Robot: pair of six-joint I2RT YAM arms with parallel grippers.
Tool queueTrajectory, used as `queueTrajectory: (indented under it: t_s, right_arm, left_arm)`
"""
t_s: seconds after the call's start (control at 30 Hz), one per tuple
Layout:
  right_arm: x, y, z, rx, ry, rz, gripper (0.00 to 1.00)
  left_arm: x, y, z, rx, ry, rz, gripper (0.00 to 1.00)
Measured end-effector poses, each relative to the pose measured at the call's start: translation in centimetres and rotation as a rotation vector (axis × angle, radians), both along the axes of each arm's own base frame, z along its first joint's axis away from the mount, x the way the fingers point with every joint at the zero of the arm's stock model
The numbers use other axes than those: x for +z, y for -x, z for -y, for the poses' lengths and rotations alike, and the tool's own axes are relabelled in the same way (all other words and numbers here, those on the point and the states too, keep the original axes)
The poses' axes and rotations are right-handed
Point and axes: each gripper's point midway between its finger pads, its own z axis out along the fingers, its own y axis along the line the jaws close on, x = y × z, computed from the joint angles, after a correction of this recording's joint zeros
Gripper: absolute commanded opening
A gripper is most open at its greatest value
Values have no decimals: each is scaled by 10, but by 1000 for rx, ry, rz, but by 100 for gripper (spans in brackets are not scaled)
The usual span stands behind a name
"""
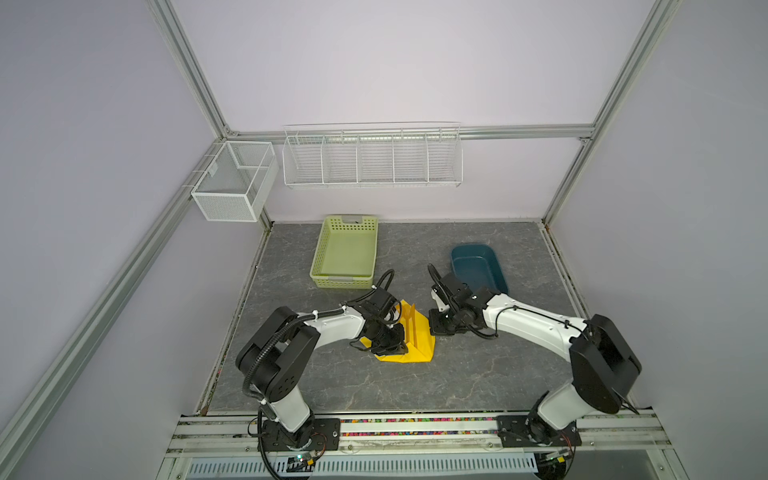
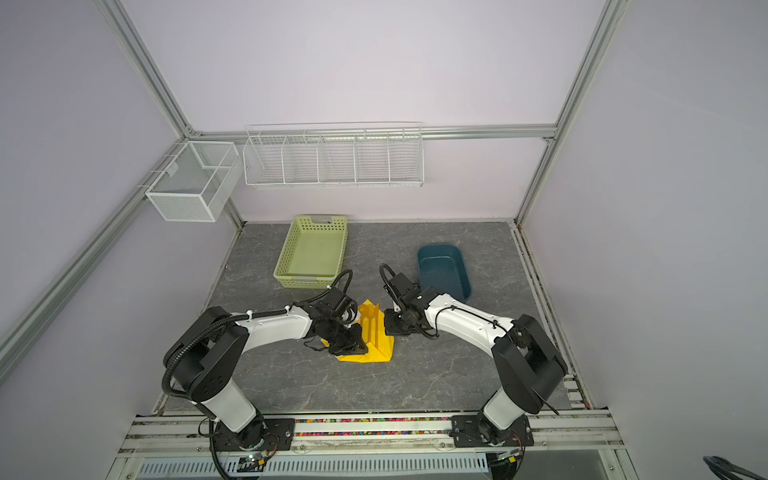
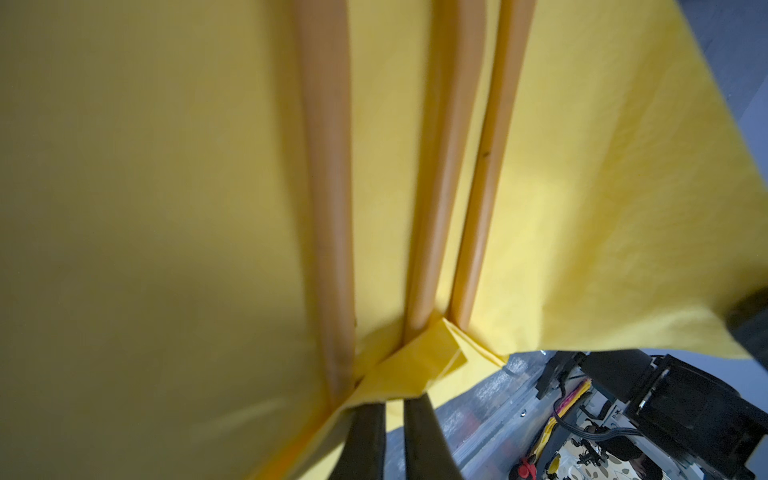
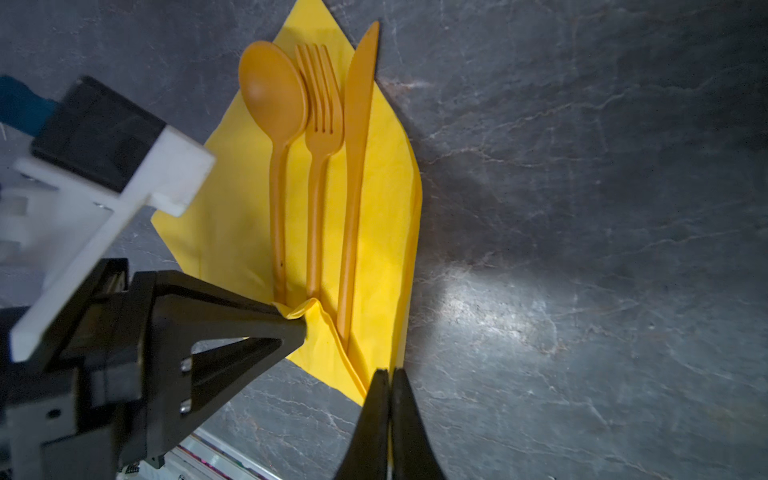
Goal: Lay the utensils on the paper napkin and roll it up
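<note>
The yellow paper napkin (image 1: 420,336) (image 2: 384,338) (image 4: 386,216) lies cornerwise on the table between both arms. The utensils lie side by side on it: a spoon (image 4: 272,95), a fork (image 4: 322,124) and a knife (image 4: 357,145), whose orange handles (image 3: 328,187) fill the left wrist view. The napkin's near corner (image 3: 419,357) is folded up over the handle ends. My left gripper (image 3: 392,405) (image 1: 391,345) (image 4: 301,326) is shut on that fold. My right gripper (image 4: 390,372) (image 1: 434,329) is shut on the napkin's right edge, and a yellow strip shows between its tips.
A green basket (image 1: 322,249) stands behind the left arm. A dark blue tub (image 1: 469,247) sits behind the right arm. A white mesh box (image 1: 235,178) and a white wire rack (image 1: 372,158) hang on the walls.
</note>
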Motion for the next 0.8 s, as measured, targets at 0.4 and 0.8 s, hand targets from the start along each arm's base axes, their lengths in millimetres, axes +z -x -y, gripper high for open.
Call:
queueTrajectory:
  t_s: [0.4, 0.8]
  right_arm:
    - [24, 4, -24, -45, -62, -38, 7]
    - [24, 4, -37, -96, -90, -69, 7]
  left_arm:
    - [0, 0, 0, 0, 0, 0, 12]
    - [0, 0, 0, 0, 0, 0, 12]
